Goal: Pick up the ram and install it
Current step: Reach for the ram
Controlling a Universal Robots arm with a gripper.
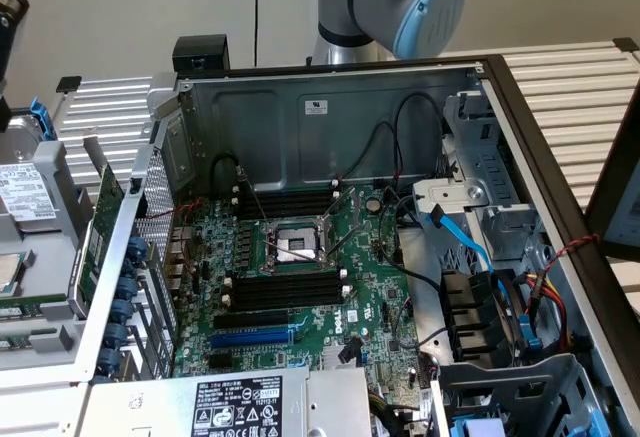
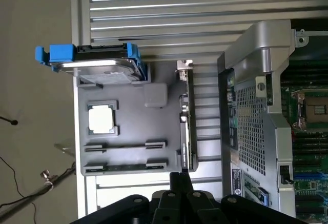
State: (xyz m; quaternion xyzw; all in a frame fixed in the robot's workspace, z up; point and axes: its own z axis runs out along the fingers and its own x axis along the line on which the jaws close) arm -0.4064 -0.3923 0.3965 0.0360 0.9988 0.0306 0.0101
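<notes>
gripper (image 2: 180, 182): fingers pressing together, holding nothing, hovering over the grey parts tray (image 2: 130, 124), which is sitting at the far left of the exterior frame. ram (image 2: 125, 167): standing on edge in the tray slot nearest the fingertips, just ahead, on the cpu (image 2: 102, 119) side of the upright expansion card (image 2: 187, 126); long axis running square to that card.

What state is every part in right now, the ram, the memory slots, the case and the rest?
ram, resting in the gray tray, not gripped.
memory slots, empty.
computer case, side open.
hard drive, in its blue bracket at the tray's end.
expansion card, standing on edge in the tray.
gripper, hovers by the tray, off the ram.
</notes>
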